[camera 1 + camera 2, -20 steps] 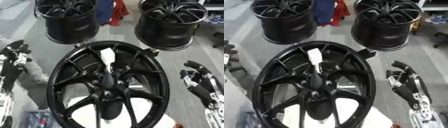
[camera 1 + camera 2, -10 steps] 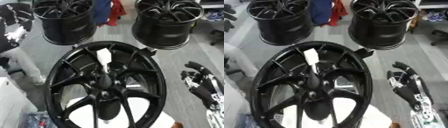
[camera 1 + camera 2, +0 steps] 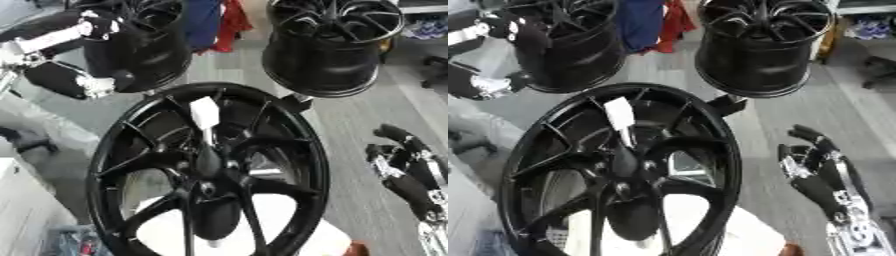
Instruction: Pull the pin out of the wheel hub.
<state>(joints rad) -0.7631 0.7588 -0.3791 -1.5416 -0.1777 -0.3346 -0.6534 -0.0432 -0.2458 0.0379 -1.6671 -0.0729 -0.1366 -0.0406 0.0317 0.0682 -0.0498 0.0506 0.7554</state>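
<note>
Pin [image 3: 205,114], white head, stands in wheel hub [image 3: 207,167]. Left hand [image 3: 101,25] high upper left, fingers unreadable (blurred). Right hand [image 3: 814,167] idle at right, fingers relaxed, holding nothing. Advice: pinch white head, pull straight along pin axis

Glossy black metal on the hub [image 3: 262,135], spokes catching light. Matt white, plastic-looking cap on the pin [image 3: 205,114]. Same glossy black on two rims [image 3: 331,45] behind. Soft red and blue cloth [image 3: 219,20]. Smooth grey floor [image 3: 367,115].
</note>
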